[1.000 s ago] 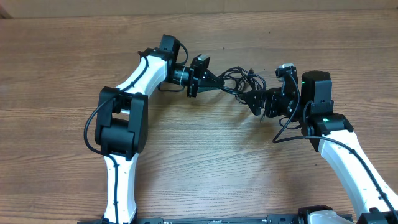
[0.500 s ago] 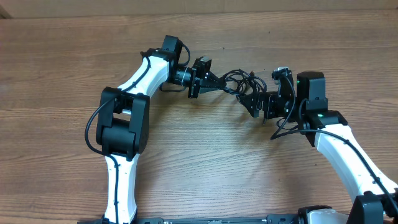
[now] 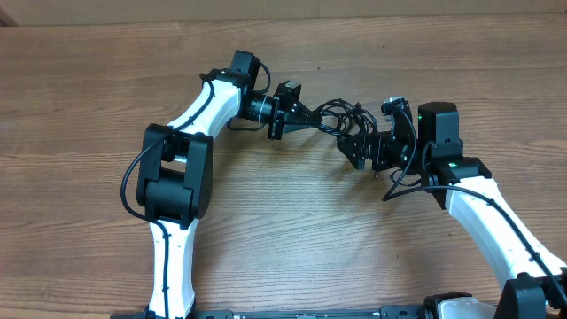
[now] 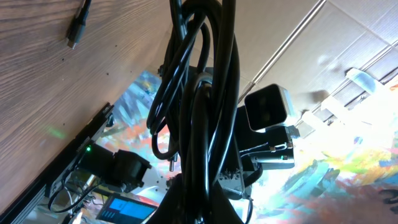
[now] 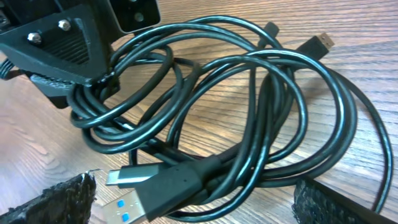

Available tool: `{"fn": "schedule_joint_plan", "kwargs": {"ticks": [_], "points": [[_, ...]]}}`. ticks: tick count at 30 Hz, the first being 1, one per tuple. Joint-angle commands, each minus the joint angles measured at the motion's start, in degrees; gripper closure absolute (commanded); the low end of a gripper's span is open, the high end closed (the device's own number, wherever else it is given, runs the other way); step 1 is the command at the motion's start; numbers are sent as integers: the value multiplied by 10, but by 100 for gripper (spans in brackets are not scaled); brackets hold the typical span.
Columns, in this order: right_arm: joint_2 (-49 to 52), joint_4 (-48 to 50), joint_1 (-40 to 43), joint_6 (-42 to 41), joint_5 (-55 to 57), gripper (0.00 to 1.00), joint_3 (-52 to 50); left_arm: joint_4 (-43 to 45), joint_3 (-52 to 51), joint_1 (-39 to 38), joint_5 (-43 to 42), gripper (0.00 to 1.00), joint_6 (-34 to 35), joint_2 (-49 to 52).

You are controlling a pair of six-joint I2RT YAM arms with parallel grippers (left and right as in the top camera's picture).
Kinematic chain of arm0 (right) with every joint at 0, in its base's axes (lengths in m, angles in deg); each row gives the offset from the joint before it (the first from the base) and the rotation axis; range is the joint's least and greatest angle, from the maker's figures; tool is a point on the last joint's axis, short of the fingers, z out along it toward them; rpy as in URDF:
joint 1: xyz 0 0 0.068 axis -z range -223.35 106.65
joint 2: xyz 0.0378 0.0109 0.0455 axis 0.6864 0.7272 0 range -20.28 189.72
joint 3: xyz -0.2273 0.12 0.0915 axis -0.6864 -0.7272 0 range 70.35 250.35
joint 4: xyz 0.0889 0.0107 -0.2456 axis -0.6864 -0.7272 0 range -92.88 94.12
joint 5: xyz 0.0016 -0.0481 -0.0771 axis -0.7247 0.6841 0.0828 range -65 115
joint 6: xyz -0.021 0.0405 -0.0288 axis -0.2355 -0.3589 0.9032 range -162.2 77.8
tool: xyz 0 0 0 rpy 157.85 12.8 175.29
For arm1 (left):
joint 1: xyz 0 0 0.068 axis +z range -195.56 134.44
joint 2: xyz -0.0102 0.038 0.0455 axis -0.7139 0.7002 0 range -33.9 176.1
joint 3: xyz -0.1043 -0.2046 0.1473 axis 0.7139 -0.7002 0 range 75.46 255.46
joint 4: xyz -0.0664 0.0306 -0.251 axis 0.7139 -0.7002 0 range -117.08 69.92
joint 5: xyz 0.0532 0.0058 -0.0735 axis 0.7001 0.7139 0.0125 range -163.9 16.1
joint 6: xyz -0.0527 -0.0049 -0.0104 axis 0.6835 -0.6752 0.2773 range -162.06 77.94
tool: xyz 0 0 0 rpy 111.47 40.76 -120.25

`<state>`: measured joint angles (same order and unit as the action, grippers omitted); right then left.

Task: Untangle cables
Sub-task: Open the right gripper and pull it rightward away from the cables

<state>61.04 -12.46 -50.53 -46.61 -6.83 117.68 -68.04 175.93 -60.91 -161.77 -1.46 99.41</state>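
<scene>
Your left claw (image 3: 317, 122) is pinched tight on one end of the cables (image 5: 214, 169). Your right claw (image 3: 354, 148) stands spread wide, with the loose coil just ahead of it and between its fingers (image 5: 59, 200). The coil's long axis runs crosswise, away from the left claw. Bare table (image 3: 292, 230) behind the right claw gives you room to draw a strand out.

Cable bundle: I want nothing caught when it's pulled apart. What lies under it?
Only bare wooden table shows through the loops of the cables; whatever sits under the strands and the left gripper is hidden.
</scene>
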Motion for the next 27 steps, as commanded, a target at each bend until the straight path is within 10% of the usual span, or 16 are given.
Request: {"fn": "schedule_joint_plan", "kwargs": {"ticks": [1,27], "points": [[2,5,-3,20,-30,0,-1,2,-4,0,-21,96,9,3],[5,21,-2,-4,179,5,-1,4,-4,-1,-27,96,-19,3]]}}
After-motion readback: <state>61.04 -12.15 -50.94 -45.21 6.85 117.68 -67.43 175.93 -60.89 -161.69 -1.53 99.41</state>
